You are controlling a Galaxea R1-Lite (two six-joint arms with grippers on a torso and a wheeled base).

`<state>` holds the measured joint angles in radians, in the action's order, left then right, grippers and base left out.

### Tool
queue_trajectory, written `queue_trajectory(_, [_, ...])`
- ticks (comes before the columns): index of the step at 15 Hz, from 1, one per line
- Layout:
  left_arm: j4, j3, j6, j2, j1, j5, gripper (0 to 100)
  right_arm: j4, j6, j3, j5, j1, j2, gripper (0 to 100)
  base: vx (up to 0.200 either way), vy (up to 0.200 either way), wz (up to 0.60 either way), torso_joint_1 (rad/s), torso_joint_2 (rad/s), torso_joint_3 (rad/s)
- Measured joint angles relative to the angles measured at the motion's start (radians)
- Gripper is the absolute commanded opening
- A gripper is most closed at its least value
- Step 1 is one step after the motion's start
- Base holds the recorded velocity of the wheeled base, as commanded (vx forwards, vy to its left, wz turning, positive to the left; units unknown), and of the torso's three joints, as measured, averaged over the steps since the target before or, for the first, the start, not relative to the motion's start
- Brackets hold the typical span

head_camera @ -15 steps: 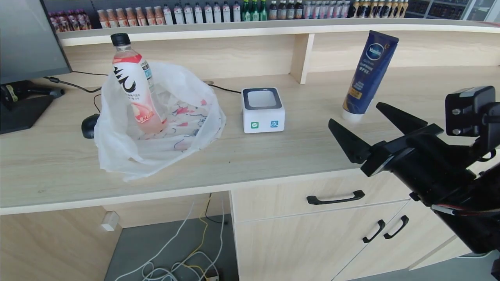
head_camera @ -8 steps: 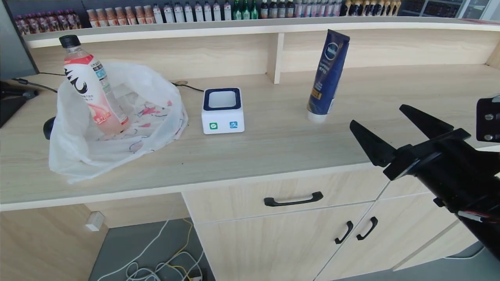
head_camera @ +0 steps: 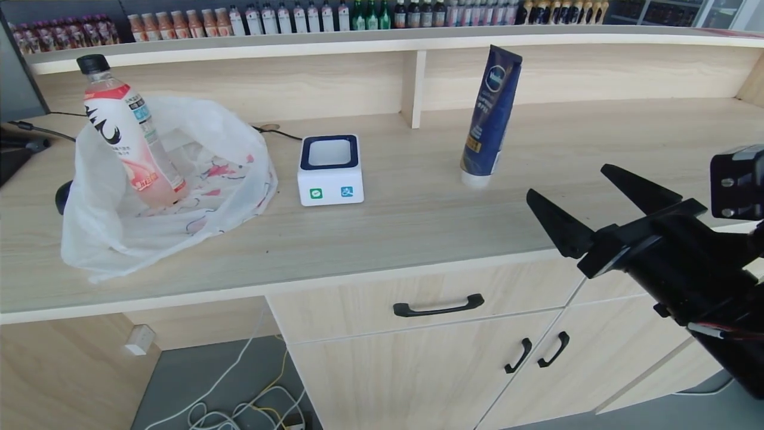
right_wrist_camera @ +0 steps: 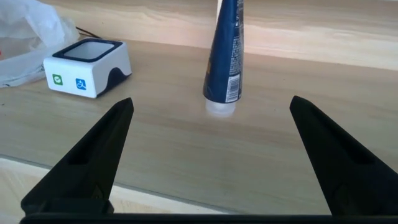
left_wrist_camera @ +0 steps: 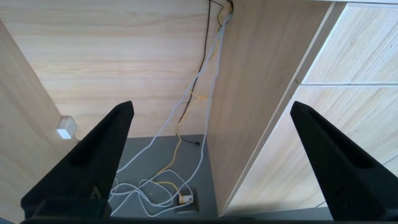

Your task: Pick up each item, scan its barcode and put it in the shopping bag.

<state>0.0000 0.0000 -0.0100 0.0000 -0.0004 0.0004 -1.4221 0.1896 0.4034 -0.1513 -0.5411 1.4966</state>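
The right gripper point(head_camera: 565, 180) is sporting black pointed fingers point(head_camera: 556, 227), a black block point(head_camera: 740, 179) bearing two silver screws point(head_camera: 726, 182), and red-white wires point(head_camera: 713, 332).

Light wood table point(head_camera: 388, 239), long, grain running side to side; I also see its top from the right wrist view point(right_wrist_camera: 174, 149). Drawer and cupboard doors with black handles sit under the front edge.

On the top, from my left:
- Dark mouse point(head_camera: 59, 197), half hidden behind the bag.
- White plastic shopping bag point(head_camera: 227, 179), mouth open, slumped toward the front edge.
- Black cable point(head_camera: 280, 132) running along the back, behind the bag.
- White scanner box point(head_camera: 330, 170) point(right_wrist_camera: 87, 67), dark-rimmed window facing up, just beside the bag.
- Blue tube point(head_camera: 489, 113) point(right_wrist_camera: 225, 56), standing on its white cap, leaning slightly, well apart from the scanner.
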Motion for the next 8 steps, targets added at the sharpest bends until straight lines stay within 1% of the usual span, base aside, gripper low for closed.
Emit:
queue_trajectory(2, [0.000, 0.000, 0.000, 0.000, 0.000, 0.000, 100, 0.024, 0.000, 0.056, -0.004, -0.002, 0.010, 100, 0.000, 0.000, 0.00, 0.000, 0.00, 0.000])
queue_trajectory(3, [0.000, 0.000, 0.000, 0.000, 0.000, 0.000, 100, 0.052, 0.000, 0.111, -0.004, -0.003, 0.020, 100, 0.000, 0.000, 0.00, 0.000, 0.00, 0.000])
queue_trajectory(4, [0.000, 0.000, 0.000, 0.000, 0.000, 0.000, 100, 0.121, 0.000, 0.173, -0.006, -0.004, 0.032, 100, 0.000, 0.000, 0.00, 0.000, 0.00, 0.000])
queue_trajectory(5, [0.000, 0.000, 0.000, 0.000, 0.000, 0.000, 100, 0.232, -0.002, 0.241, -0.010, -0.007, 0.042, 100, 0.000, 0.000, 0.00, 0.000, 0.00, 0.000])
queue_trajectory(6, [0.000, 0.000, 0.000, 0.000, 0.000, 0.000, 100, 0.311, -0.011, 0.300, -0.032, -0.011, 0.052, 100, 0.000, 0.000, 0.00, 0.000, 0.00, 0.000])
queue_trajectory(8, [0.000, 0.000, 0.000, 0.000, 0.000, 0.000, 100, 0.380, -0.050, 0.398, -0.073, -0.013, 0.074, 100, 0.000, 0.000, 0.00, 0.000, 0.00, 0.000])
